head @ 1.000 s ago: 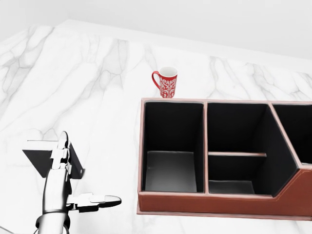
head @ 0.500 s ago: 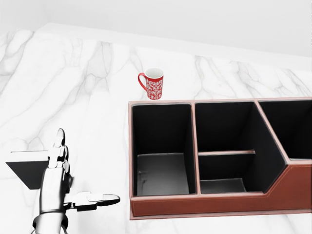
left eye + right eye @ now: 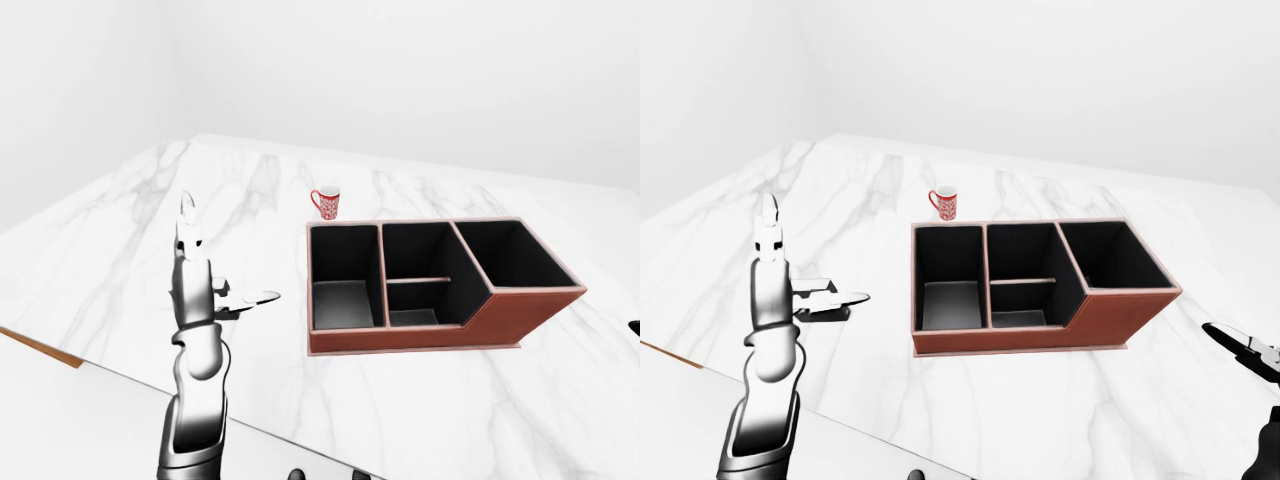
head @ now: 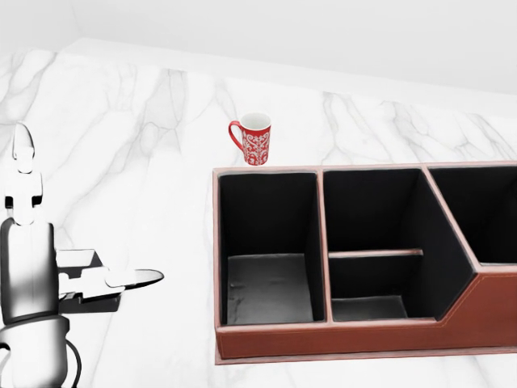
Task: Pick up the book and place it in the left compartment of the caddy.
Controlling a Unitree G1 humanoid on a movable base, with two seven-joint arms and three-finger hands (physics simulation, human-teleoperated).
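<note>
My left hand (image 4: 48, 267) stands upright at the left of the marble counter (image 4: 145, 137), over the book (image 4: 89, 295) lying there. The caddy (image 4: 347, 339) sits to the right, well apart. The mug (image 4: 252, 138) stands just beyond the caddy's far left corner.

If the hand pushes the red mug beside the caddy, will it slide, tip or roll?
The red mug stands upright on smooth marble, so a low push would probably slide it. It looks taller than wide, so a push near the rim might tip it. Once on its side it could roll, though the handle would likely stop it.
</note>
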